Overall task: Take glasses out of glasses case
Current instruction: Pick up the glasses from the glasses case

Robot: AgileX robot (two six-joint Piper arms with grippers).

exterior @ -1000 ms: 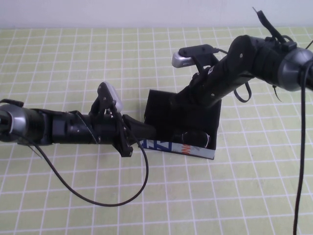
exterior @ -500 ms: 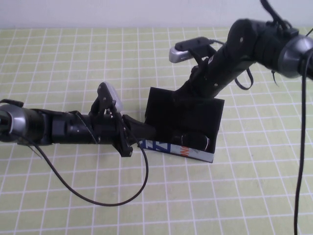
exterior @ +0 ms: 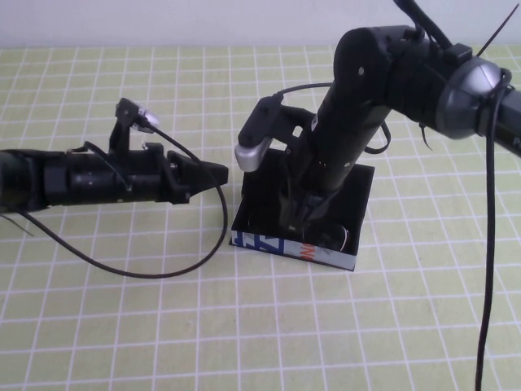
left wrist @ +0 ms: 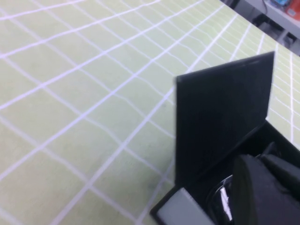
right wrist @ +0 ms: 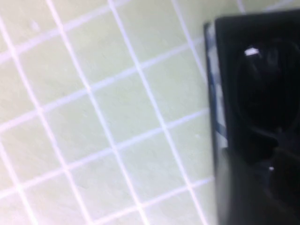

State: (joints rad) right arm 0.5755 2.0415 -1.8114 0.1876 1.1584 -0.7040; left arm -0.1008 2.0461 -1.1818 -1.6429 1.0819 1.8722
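The glasses case [exterior: 263, 189] lies open on the table, its white printed front [exterior: 277, 243] toward me and its flap lid standing up in the left wrist view [left wrist: 220, 112]. The black glasses [exterior: 335, 235] lie inside along the case's length; a lens shows in the right wrist view [right wrist: 262, 89] and a glint in the left wrist view [left wrist: 226, 202]. My right gripper [exterior: 299, 213] reaches down over the middle of the case, its tips lost against the black interior. My left gripper [exterior: 213, 171] hovers just left of the case, apart from it.
The table is covered by a green cloth with a white grid [exterior: 122, 309]. A black cable [exterior: 155, 273] loops from the left arm over the cloth in front. The right arm's wrist camera [exterior: 256, 147] hangs above the case's left rear corner.
My left gripper has drawn back left and farther away, off the case's front left corner. My right arm has swung left and risen a little over the case.
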